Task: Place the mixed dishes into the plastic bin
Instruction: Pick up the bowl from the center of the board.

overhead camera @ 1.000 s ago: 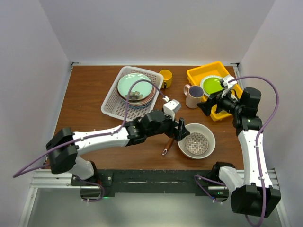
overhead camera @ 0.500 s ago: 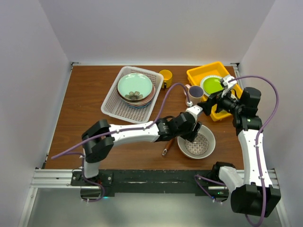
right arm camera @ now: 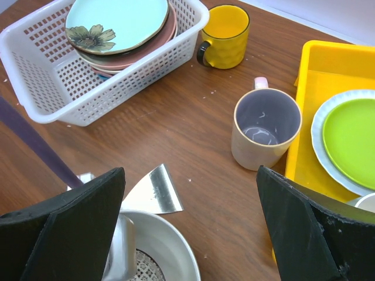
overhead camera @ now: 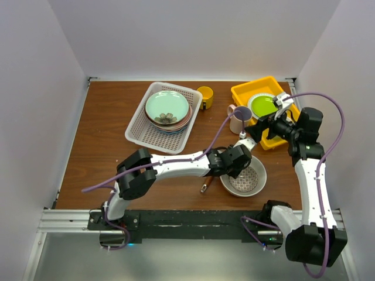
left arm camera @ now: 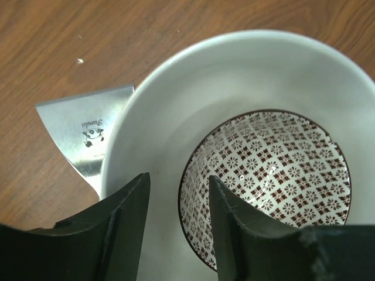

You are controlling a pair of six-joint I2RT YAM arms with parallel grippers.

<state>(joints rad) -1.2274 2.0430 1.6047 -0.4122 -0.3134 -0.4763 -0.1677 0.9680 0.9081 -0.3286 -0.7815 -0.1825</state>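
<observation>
Left gripper (left arm camera: 179, 178): jaws apart, astride the near wall of the small patterned bowl; we cannot tell whether they touch it. The small patterned bowl (left arm camera: 269, 181) is nested inside the large cream bowl. The bowl's rim hides part of the spatula (left arm camera: 82, 134) blade; only the top view shows its handle.

Right gripper (right arm camera: 190, 170): wide open, empty, above the bench (right arm camera: 176, 117).

Its camera shows 2 mugs clearly: purple-lined cream mug (right arm camera: 263, 129) and yellow mug (right arm camera: 225, 35). The yellow one is beside the plastic bin (right arm camera: 35, 76), which holds the stacked plates (right arm camera: 117, 23).

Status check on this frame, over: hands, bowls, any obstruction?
Left hand open over rim of patterned bowl, nested inside cream bowl. Right hand open, empty. Spatula blade at the bowl's outer side.
</observation>
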